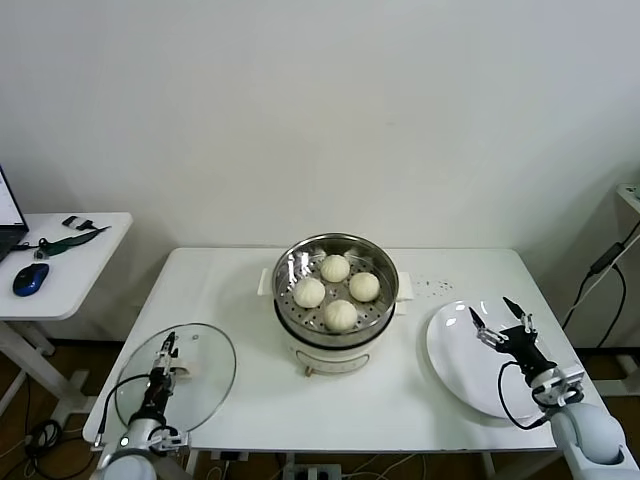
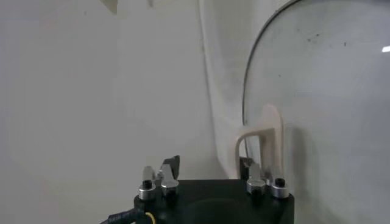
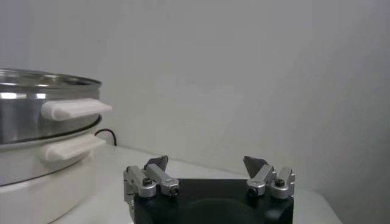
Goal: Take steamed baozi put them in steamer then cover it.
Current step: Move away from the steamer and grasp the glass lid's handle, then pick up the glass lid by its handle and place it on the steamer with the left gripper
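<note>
White-walled room, white rectangular table [image 1: 250,400] in the middle, smaller white side table [image 1: 90,250] at far left with a blue mouse [image 1: 30,279] on it.

Round shiny stainless-steel steamer [image 1: 336,262] sat on its white electric base at table centre, uncovered. All four small cream-white steamed baozi [image 1: 340,314] lay on the perforated tray inside, in a diamond, close together. Right wrist view showed the pot's white side handles [image 3: 74,109], one above the other.

Round clear glass cover [image 1: 205,362] with metal rim lay flat on the table's front-left corner, just inside the edge, well apart from the steamer. Flat round white plate [image 1: 450,360] lay on the right side of the table, nothing on it apart from the gripper above.

Left gripper [image 1: 166,360] was low over the cover, pointing toward the back of the table, fingers at the cover's white rectangular handle [image 2: 261,140]. In the left wrist view one finger [image 2: 246,165] was right against the handle's base and the other [image 2: 172,164] stood clear of it, so jaws were partly apart, nothing gripped. Cover wasn't lifted.

Right gripper [image 1: 500,322] hung over the plate, arm coming in from the front-right corner, jaws spread wide and holding nothing.
</note>
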Motion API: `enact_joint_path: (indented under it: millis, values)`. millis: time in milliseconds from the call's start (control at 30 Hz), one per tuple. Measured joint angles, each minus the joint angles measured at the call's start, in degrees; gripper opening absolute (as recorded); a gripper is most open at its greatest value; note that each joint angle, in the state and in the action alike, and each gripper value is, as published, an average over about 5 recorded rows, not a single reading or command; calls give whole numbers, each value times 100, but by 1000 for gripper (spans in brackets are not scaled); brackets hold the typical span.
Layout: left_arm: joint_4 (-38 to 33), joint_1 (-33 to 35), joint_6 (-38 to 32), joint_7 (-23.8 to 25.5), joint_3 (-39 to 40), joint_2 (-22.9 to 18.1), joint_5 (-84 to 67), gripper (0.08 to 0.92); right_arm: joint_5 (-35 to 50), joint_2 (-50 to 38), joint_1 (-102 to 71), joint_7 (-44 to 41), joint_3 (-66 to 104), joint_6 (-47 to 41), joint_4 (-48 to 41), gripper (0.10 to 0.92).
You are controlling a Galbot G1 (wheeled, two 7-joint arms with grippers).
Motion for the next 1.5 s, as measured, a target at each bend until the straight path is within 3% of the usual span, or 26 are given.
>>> enact_joint_path:
  millis: [500,833,1100,1300,1500]
  values:
    - [-266,125,23,97,48,134,-389,162,-158,42,62,-36,24,58,-101,823]
    - [-1463,682,410,268,124,422,-881,151,-226,-3,170,-30,-24,73,-200,823]
    - [-2625,997,1387,239,531,1028,-1332,151,-252,-102,318,24,-133,59,-280,823]
    - [-3197,768,2460,253,1262,1747,-1700,151,-301,-169,464,76,-240,24,-353,823]
    - [-3442,38,3468,633,2275,2282,-1906,151,-381,-173,587,112,-306,14,-440,823]
